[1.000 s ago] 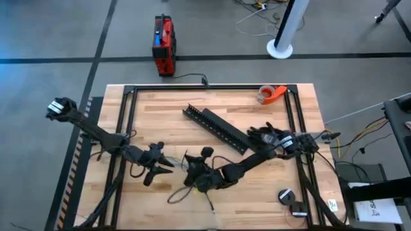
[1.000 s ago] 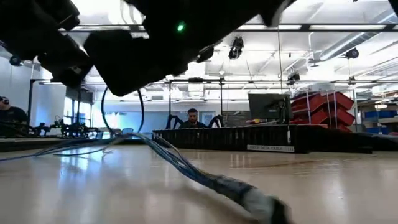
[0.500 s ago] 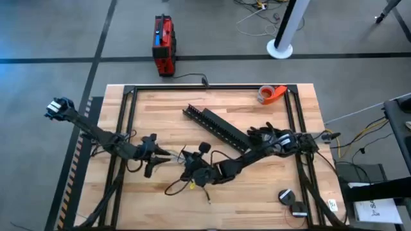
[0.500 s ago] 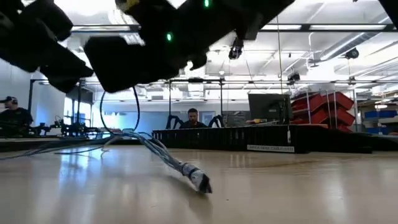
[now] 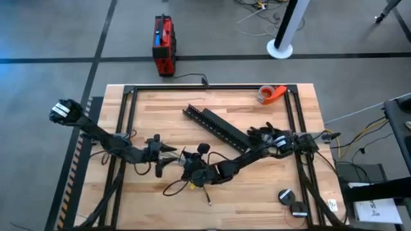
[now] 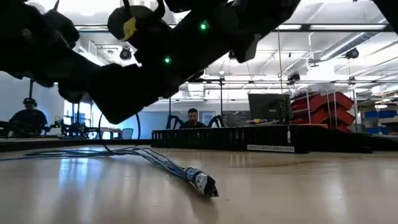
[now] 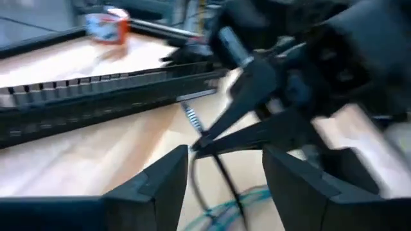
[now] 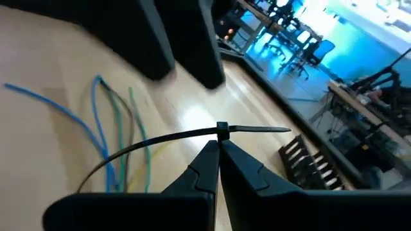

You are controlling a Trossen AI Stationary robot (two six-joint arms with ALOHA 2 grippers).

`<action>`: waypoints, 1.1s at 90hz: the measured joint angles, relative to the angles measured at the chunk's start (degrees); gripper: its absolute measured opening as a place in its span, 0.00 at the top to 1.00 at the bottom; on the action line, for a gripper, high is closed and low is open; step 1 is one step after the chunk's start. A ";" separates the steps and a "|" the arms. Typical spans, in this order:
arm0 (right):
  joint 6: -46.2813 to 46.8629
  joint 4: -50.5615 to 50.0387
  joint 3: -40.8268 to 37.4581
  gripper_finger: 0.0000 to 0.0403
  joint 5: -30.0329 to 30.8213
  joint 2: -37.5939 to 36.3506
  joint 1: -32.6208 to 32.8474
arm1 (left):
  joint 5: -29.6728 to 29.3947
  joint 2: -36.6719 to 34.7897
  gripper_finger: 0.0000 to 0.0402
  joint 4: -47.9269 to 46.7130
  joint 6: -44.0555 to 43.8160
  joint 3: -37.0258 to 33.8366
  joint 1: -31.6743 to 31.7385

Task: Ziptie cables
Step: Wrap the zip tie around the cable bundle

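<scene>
The cables (image 5: 178, 186) are thin blue and green wires (image 8: 110, 131) lying loose on the wooden table; their bundled end (image 6: 200, 182) rests on the tabletop. My right gripper (image 8: 218, 146) hovers over them at mid table (image 5: 191, 168), shut on a black ziptie (image 8: 160, 142) whose strap arcs over the wires. I cannot tell whether it goes around them. My left gripper (image 7: 225, 154) is open just to the left (image 5: 168, 156), its fingers on either side of the right gripper's tips (image 7: 200, 145) without touching. My right gripper pinches the ziptie right at its small square head (image 8: 221, 130) between the very tips of its two fingers. The strap lies across the fingers. The tail (image 8: 270, 130) sticks out on one side and the long strap curves down toward the cables on the other.
Two long black slotted rails (image 5: 215, 127) lie slanted across the table's middle, just beyond both grippers. A roll of orange tape (image 5: 270, 94) sits at the far right corner. A red box (image 5: 164, 45) stands on the floor beyond the table. People sit at desks far behind.
My left gripper has moved toward the table's right edge, closing in on the right gripper. My right gripper has shifted slightly toward the far left with the ziptie. The bundled end of the cables has slid away from the near edge.
</scene>
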 joint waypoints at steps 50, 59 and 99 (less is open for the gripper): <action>0.29 -0.48 0.00 1.00 -0.18 -0.02 0.09 | -5.63 14.01 0.71 11.86 -7.15 3.37 0.22; 0.53 -0.46 0.00 1.00 -0.33 -0.02 0.11 | -6.08 15.32 0.73 12.31 -8.68 3.37 1.06; 2.45 -2.70 -0.22 1.00 -0.30 0.04 0.11 | -6.59 20.82 0.96 12.56 -5.73 6.06 1.97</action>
